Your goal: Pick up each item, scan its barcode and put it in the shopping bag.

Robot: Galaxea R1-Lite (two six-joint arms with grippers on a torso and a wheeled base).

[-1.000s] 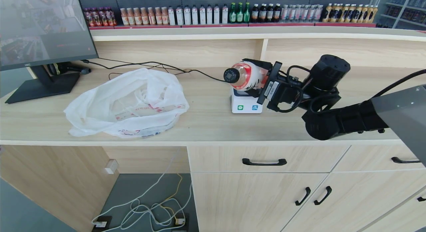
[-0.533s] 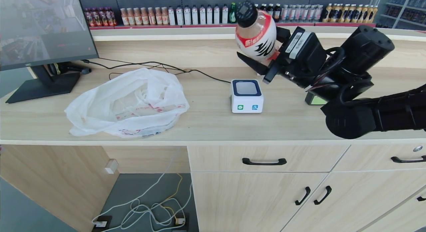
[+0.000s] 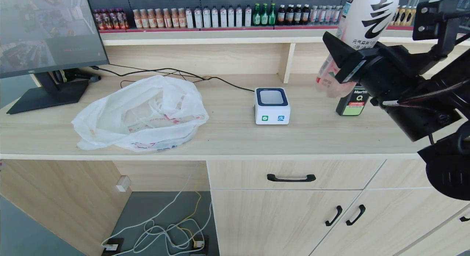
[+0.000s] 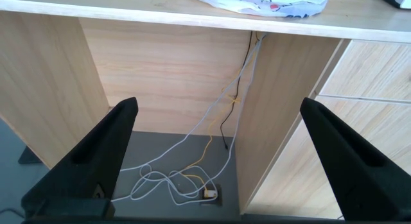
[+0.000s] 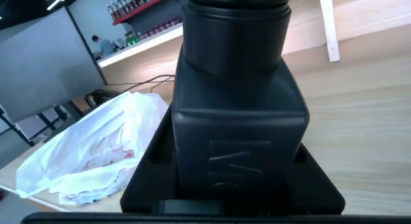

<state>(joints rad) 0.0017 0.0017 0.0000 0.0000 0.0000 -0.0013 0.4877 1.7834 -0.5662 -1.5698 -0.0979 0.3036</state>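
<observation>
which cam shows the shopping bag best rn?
Head view: the whole shopping bag lies crumpled on the counter, with nothing in front of it. Left wrist view has a strip of the shopping bag at the counter's front edge. Right wrist view has most of the shopping bag, seen at a slant.

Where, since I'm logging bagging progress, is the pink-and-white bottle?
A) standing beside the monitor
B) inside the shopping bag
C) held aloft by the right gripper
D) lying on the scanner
C: the right gripper holds the bottle in the air, right of the scanner and far from the shopping bag.
</observation>
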